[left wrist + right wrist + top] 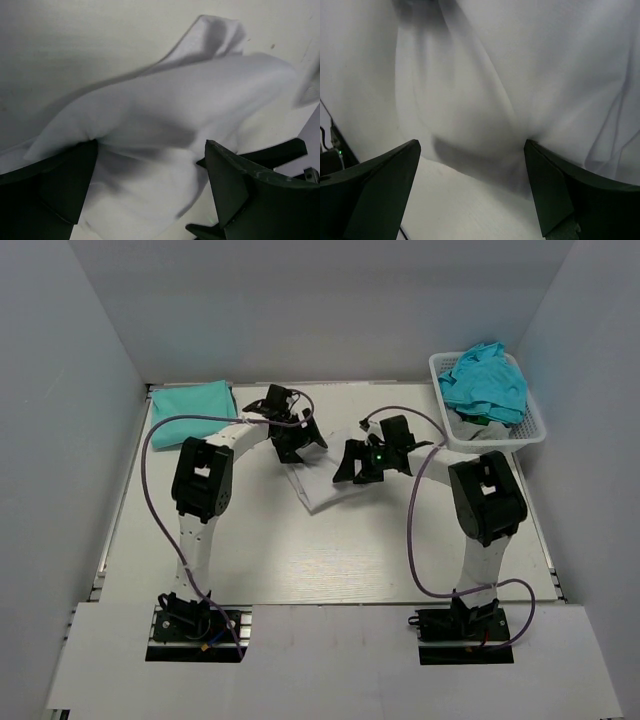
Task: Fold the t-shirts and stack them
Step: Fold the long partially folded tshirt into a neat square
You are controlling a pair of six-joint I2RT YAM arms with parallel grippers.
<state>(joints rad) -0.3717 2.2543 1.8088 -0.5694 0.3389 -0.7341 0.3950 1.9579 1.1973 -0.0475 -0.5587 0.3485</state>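
White t-shirt lies skewed, corner pointing near; left gripper, right gripper both spread wide, straddling it.

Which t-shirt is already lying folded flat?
The teal cloth t-shirt at the far left corner. The white cloth t-shirt is rumpled at the centre, and the other teal shirts are heaped in the white plastic lattice basket.
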